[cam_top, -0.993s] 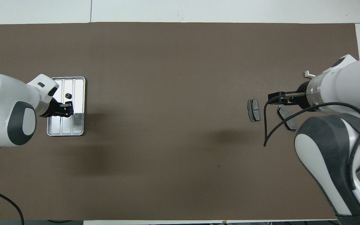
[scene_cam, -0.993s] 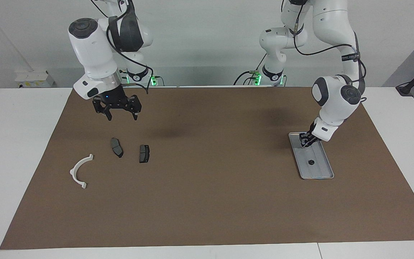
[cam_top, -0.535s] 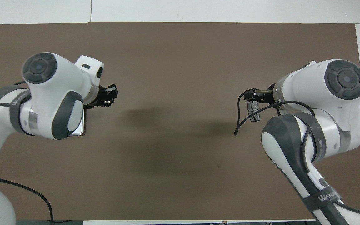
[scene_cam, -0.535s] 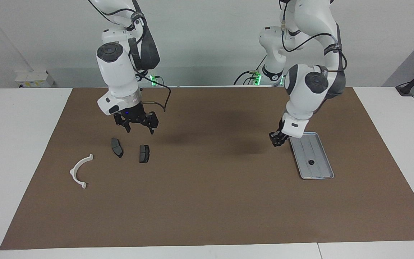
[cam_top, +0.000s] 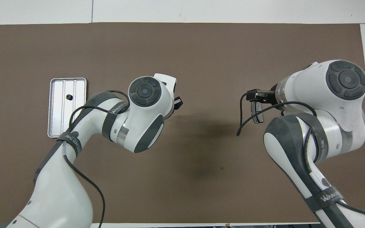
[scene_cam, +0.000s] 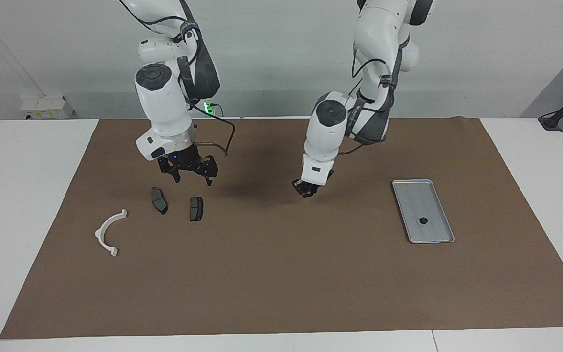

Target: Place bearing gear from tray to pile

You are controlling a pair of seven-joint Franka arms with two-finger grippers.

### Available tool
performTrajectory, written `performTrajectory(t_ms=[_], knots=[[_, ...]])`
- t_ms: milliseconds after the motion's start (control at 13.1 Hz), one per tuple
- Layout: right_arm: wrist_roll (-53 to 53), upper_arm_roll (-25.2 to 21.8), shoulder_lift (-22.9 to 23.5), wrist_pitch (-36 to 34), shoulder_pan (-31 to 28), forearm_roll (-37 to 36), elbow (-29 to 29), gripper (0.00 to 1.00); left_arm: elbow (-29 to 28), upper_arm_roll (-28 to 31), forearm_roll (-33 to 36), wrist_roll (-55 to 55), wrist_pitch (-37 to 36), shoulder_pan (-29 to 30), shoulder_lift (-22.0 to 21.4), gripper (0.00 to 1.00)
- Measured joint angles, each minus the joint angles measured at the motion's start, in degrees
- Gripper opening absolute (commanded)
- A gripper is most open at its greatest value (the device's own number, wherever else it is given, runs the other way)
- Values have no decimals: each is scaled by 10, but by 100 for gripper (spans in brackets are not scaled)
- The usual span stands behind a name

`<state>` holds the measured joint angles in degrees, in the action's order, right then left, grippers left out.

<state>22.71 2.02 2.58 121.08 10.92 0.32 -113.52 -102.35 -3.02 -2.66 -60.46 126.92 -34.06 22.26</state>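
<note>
Facing view: tray [scene_cam: 422,210] flat on the brown mat [scene_cam: 281,274] toward the left arm's end of the table, one small dark part, the gear [scene_cam: 422,220], lying in it on the half farther from the robots. Left gripper [scene_cam: 305,188] up over bare mat near the table's middle, well apart from the tray; fingers drawn close together, cannot tell whether anything sits between them. Right gripper [scene_cam: 191,172] raised with jaws spread, over the mat just robot-side of the pile. Pile toward the right arm's end: two dark plates [scene_cam: 159,200] [scene_cam: 196,209] side by side, apart from each other; white bracket [scene_cam: 109,232] farther from the robots and nearer the table's end, apart from both plates. Overhead view: tray [cam_top: 56,126] with gear [cam_top: 69,96] in its middle channel, toward the end farther from the robots. Left gripper [cam_top: 177,104] mostly hidden under its own wrist, over bare mat between tray and pile. Right gripper [cam_top: 254,96] covering part of one plate [cam_top: 258,115]; second plate and bracket hidden under the right arm.
</note>
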Motion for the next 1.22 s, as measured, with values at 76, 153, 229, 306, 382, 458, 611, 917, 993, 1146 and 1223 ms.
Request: performTrajectory(t_ms=[76, 153, 229, 306, 382, 458, 611, 917, 993, 1146, 1223], knots=[[0, 0, 0, 0, 0, 0, 0, 100, 0, 0, 0, -7, 16, -4, 15, 0], [0, 0, 0, 0, 0, 0, 0, 100, 0, 1, 0, -8, 23, -4, 23, 0], [0, 0, 0, 0, 0, 0, 0, 100, 0, 2, 0, -9, 25, -4, 27, 0], [0, 0, 0, 0, 0, 0, 0, 100, -1, 3, 0, -9, 27, -4, 27, 0], [0, 0, 0, 0, 0, 0, 0, 100, -2, 3, 0, -9, 27, -5, 27, 0], [0, 0, 0, 0, 0, 0, 0, 100, -4, 3, 0, -9, 28, -5, 27, 0], [0, 0, 0, 0, 0, 0, 0, 100, -9, 3, 0, -9, 31, -7, 28, 0], [0, 0, 0, 0, 0, 0, 0, 100, -13, 3, 0, -9, 37, -9, 27, 1], [0, 0, 0, 0, 0, 0, 0, 100, -18, 3, 0, -9, 42, -9, 28, 4], [0, 0, 0, 0, 0, 0, 0, 100, -30, 3, 1, -9, 54, -15, 27, 25], [0, 0, 0, 0, 0, 0, 0, 100, -31, 3, 2, -9, 56, -17, 27, 90]])
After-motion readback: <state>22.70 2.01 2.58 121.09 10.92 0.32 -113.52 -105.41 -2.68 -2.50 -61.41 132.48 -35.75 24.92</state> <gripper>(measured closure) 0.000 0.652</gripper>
